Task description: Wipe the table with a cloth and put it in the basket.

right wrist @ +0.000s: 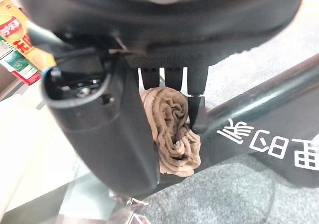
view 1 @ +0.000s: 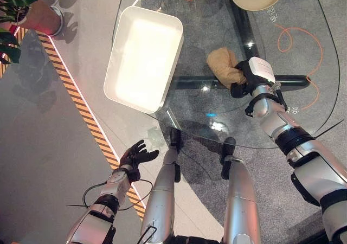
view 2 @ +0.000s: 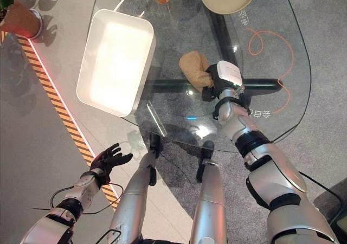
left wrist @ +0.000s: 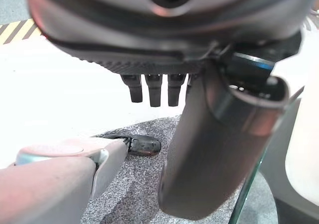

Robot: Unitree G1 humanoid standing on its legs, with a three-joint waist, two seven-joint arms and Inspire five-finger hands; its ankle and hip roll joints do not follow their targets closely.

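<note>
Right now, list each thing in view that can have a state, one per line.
cloth: bunched up on the glass table, held by the right hand
right hand: shut on the cloth
left hand: open, off the table, holding nothing
white basket: upright on the table, empty

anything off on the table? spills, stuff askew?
No spill shows. The tan cloth is bunched in the right hand on the glass table, as wiping would leave it. The white basket overhangs the table's left edge, which looks a bit precarious. The left hand hangs open, low beside the table.
</note>
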